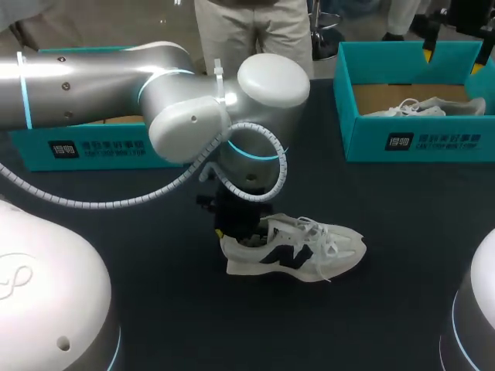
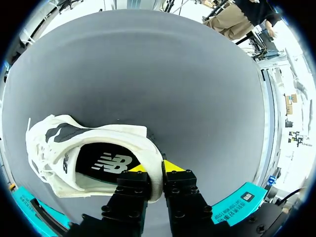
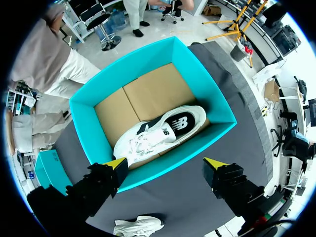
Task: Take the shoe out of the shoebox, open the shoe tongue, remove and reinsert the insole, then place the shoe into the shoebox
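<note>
Here, the left gripper (image 2: 155, 168) was clamped on the heel of the shoe (image 1: 298, 249), which sat on the table (image 1: 139, 255). The right gripper (image 3: 165, 163) hung above the shoebox (image 3: 94, 128), fingers spread wide, a second shoe (image 3: 158, 131) inside.

A robotics lab: a silver robot arm (image 1: 93, 85) hangs over a dark table (image 1: 402, 232) bearing 2 teal shoeboxes (image 1: 418, 143).

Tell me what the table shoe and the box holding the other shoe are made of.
The white sneaker looks like soft matte fabric with woven laces; its thick sole is probably foam or rubber. The teal shoebox seems to be cardboard: brown flaps show inside, smooth printed colour outside.
</note>
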`<state>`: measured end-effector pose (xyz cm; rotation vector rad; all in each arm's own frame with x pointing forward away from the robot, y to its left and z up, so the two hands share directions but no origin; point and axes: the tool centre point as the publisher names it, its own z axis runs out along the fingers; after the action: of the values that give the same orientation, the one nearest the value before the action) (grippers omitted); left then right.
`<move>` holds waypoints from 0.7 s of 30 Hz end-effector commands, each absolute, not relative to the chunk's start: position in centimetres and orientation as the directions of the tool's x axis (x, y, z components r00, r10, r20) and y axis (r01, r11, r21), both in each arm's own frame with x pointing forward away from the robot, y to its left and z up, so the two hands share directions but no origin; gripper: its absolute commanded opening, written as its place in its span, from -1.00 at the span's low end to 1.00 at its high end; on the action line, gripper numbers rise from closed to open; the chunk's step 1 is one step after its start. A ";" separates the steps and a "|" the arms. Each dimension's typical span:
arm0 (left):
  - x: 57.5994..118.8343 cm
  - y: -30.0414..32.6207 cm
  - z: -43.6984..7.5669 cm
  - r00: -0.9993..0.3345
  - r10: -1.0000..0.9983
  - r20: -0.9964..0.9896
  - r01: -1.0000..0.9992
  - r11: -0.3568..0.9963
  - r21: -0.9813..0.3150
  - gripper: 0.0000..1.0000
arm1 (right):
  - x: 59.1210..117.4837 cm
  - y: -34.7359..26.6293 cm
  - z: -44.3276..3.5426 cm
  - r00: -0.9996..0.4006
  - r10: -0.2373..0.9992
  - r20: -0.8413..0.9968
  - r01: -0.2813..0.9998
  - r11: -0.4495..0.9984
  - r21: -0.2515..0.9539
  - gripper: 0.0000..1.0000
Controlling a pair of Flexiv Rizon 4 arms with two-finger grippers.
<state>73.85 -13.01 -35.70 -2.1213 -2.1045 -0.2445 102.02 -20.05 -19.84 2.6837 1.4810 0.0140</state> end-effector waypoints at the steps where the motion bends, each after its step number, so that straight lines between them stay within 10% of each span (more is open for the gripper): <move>1: 74.2 -13.2 -35.3 0.006 0.978 0.210 1.000 -0.009 0.014 1.00 | 101.9 -20.1 -19.8 0.534 0.845 -0.027 0.844 -0.531 0.072 1.00; 21: 72.4 -7.4 -28.9 -0.211 0.975 -0.071 0.977 0.212 0.004 1.00 | 101.9 -20.1 -19.8 0.534 0.845 -0.027 0.844 -0.531 0.072 1.00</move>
<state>73.38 -12.04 -30.03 -1.9616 -2.3684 -0.0940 102.02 -20.05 -19.84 2.6837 1.4810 0.0140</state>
